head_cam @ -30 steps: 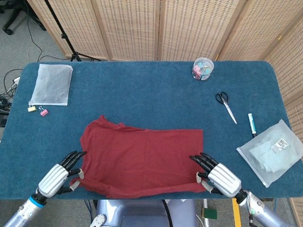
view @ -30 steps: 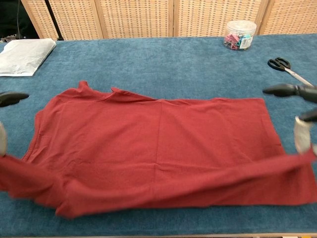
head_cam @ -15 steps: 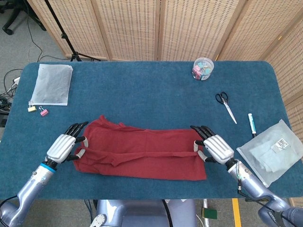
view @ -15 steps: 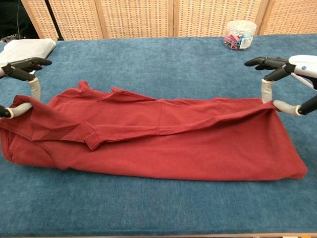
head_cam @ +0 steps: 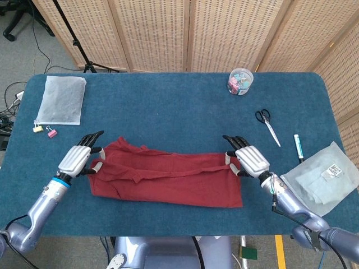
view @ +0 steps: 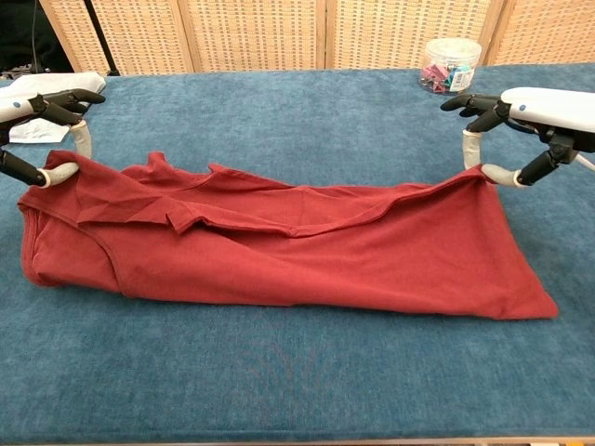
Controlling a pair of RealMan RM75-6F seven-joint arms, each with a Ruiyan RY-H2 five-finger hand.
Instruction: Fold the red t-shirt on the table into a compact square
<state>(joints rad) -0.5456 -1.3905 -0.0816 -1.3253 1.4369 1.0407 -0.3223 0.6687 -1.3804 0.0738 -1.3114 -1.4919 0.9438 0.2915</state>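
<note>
The red t-shirt [head_cam: 168,179] [view: 279,255] lies across the near half of the blue table as a long band, its near edge doubled over toward the far side. My left hand [head_cam: 78,159] [view: 46,130] pinches the folded edge at the shirt's left end between thumb and a finger, other fingers spread. My right hand [head_cam: 247,159] [view: 521,121] pinches the same edge at the right end. Both hands hold the cloth slightly above the table, over the shirt's far edge.
A clear tub of clips [head_cam: 240,81] [view: 450,63] stands at the back. Scissors [head_cam: 267,125] and a pen [head_cam: 298,147] lie to the right, beside a plastic bag [head_cam: 322,179]. At the far left lie another bag [head_cam: 60,100] and loose clips [head_cam: 46,131].
Both hands carried the shirt's near edge up and away from me, folding it over the far part. The shirt went from a wide sheet to a narrow band.
</note>
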